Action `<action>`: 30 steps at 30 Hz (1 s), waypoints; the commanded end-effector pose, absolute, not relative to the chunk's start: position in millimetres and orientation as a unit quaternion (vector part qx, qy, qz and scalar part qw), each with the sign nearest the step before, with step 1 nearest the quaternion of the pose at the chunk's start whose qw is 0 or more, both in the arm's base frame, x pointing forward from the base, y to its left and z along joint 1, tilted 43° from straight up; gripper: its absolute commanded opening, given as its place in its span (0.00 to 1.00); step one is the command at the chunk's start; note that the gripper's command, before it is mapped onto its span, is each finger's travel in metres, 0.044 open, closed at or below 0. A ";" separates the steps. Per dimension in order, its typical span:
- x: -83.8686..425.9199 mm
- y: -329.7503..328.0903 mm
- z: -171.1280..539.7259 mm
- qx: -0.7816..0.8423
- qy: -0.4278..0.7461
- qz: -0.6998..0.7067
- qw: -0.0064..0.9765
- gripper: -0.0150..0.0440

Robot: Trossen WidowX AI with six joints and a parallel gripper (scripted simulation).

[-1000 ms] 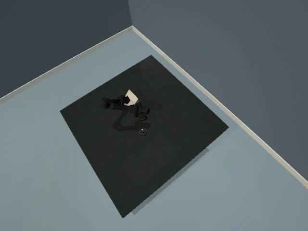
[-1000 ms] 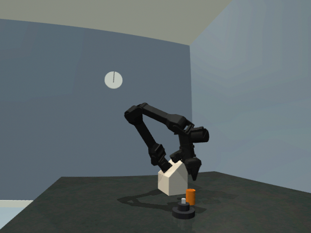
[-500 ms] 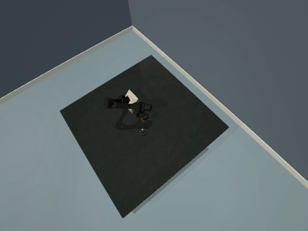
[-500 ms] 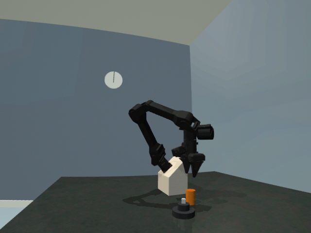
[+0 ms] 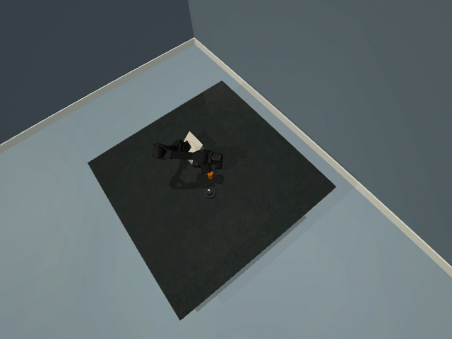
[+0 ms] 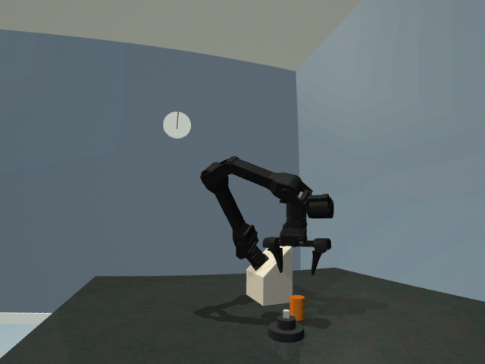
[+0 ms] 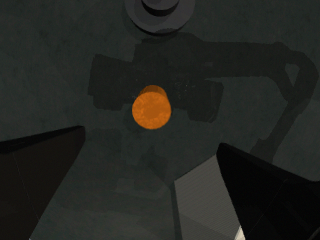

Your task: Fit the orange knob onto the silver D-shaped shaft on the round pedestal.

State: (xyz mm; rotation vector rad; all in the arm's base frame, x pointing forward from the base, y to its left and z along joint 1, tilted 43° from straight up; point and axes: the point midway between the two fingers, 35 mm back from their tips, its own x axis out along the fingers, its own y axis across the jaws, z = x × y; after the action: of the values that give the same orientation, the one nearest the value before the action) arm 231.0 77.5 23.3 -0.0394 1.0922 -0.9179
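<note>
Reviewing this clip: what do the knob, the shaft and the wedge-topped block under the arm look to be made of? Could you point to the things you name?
Knob (image 5: 210, 175) (image 6: 296, 308) (image 7: 151, 110): probably matte plastic; even orange, faintly mottled top, no sharp glints.
Shaft (image 5: 209, 191) (image 6: 286, 313): possibly metal, from its pale silver-grey tone, though too small to be sure.
Block (image 5: 194, 141) (image 6: 278, 287) (image 7: 197, 200): perhaps painted wood or printed plastic; cream, dull, with fine parallel lines on its side.
</note>
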 end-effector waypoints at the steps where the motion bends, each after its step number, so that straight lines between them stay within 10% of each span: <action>1: 232.7 78.1 23.5 -0.318 0.625 -0.188 0.688 1.00; 20: 232.2 80.0 20.9 -0.654 0.620 0.202 0.384 1.00; 30: 232.2 80.0 20.8 -0.657 0.618 0.208 0.377 1.00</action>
State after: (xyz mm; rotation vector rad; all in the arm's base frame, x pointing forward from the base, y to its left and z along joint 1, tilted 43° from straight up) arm 230.6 78.6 21.5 -1.5512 1.5845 0.3884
